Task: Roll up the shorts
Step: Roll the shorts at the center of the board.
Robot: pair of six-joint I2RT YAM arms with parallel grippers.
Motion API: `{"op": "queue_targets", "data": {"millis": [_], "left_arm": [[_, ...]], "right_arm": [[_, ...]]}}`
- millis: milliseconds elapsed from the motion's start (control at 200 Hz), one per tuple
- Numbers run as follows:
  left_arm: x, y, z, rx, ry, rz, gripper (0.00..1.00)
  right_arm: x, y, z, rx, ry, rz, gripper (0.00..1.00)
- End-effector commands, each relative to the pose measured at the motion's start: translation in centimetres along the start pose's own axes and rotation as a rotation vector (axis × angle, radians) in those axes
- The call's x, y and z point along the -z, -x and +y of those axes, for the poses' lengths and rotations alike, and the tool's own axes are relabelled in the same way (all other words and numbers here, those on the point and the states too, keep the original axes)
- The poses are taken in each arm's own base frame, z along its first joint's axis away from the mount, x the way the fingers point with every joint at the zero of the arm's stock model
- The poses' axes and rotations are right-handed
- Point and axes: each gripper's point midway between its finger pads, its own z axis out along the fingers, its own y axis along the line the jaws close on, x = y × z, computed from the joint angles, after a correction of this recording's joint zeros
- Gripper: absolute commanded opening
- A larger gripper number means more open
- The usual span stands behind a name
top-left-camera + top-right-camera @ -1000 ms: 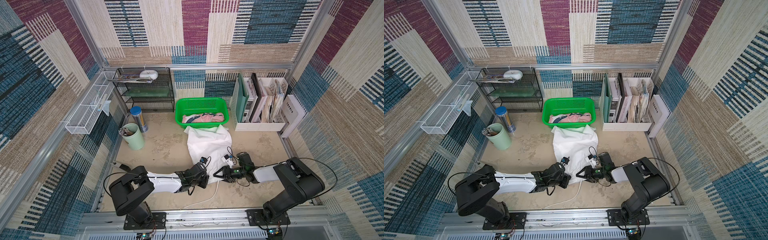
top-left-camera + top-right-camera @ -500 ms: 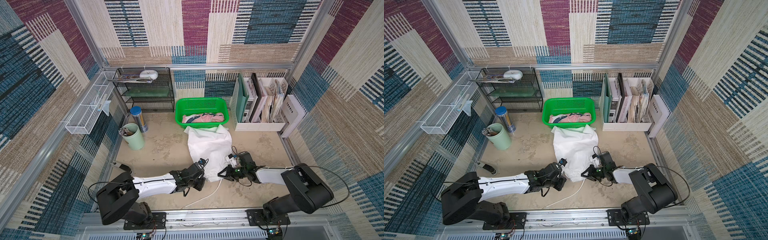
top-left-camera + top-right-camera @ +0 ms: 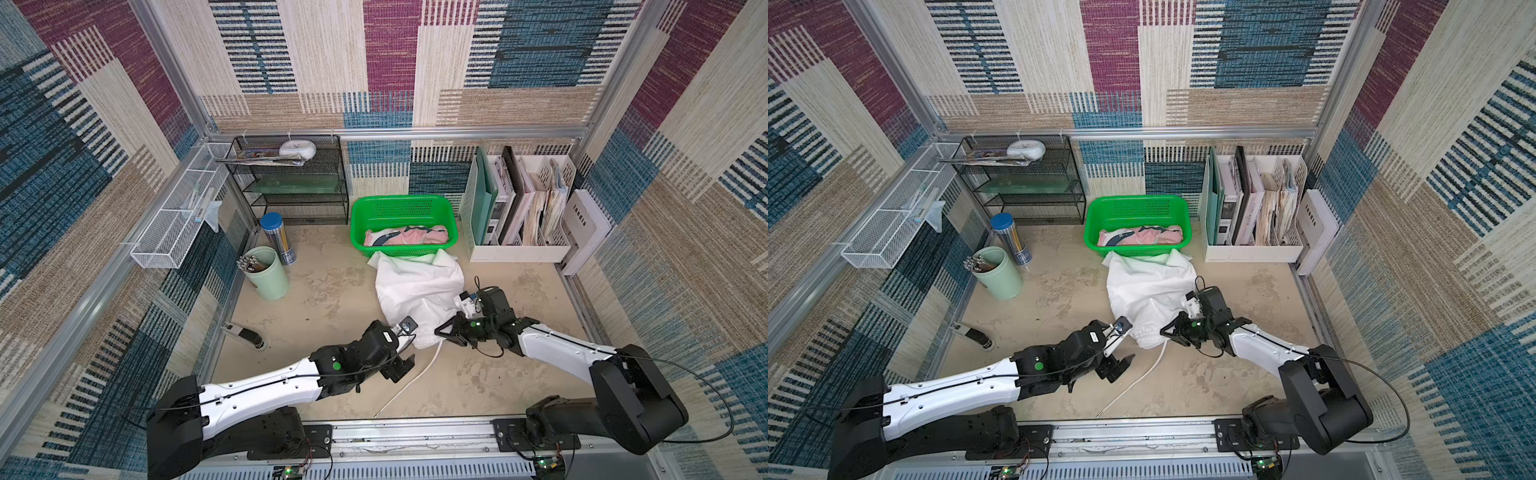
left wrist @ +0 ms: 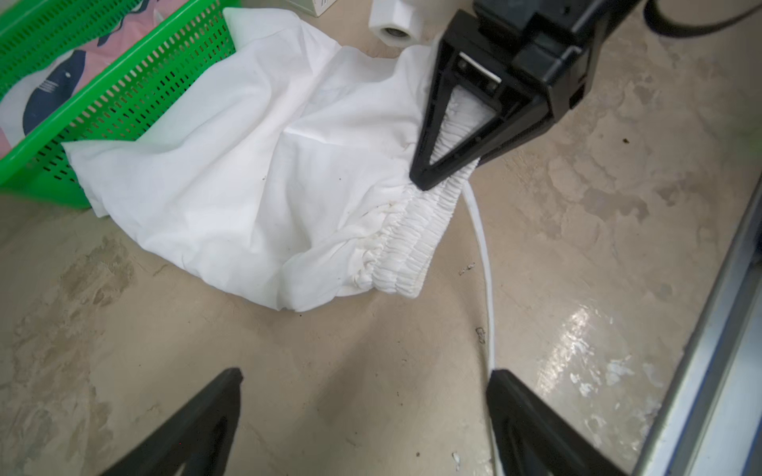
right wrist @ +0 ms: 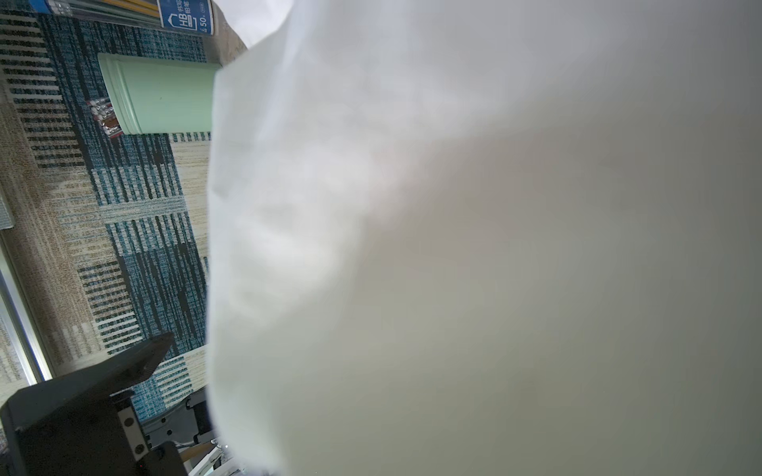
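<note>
Shorts: white pair point(image 3: 417, 297) spread on table point(image 3: 328, 299), legs against basket point(image 3: 401, 212), waistband point(image 4: 412, 247) nearest the robot, long axis running away from both arms. Pink pair point(image 3: 415, 237) inside basket. Right gripper point(image 4: 422, 181) pinched shut on waistband's right end; left gripper point(image 4: 363, 381) wide open, empty, just near-left of waistband, drawstring point(image 4: 483, 247) beside it. Bare table on both sides.

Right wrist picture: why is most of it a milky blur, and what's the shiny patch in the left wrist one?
Right wrist view: the white shorts sit too close to the lens to focus; the green cup past them is sharp. Left wrist view: in focus; the patch is glare, light reflected off the glossy table top.
</note>
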Motion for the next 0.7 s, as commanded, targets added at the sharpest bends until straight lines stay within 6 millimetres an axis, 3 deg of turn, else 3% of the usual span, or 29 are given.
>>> {"op": "queue_targets", "data": {"millis": [0,135,245,441,696], "left_arm": [[-0.2,2.5,0.2,-0.144,0.114,-0.118,1.0],[-1.4,3.6,-1.2,-0.288,0.196,-0.159,0.99],[-3.4,3.5,-2.2,-0.365,0.217,-0.153,0.99],[-6.4,3.2,-3.4,-0.441,0.247,-0.15,0.99],[-8.9,2.9,-3.8,-0.464,0.265,-0.148,0.99]], "right_arm": [[0.3,0.1,0.7,-0.024,0.021,-0.008,0.0],[0.5,0.2,1.0,-0.031,0.038,-0.024,0.0],[0.6,0.1,1.1,-0.027,0.043,-0.021,0.0],[0.8,0.1,1.3,-0.023,0.05,-0.023,0.0],[0.8,-0.2,1.4,-0.021,0.058,-0.015,0.0]]}}
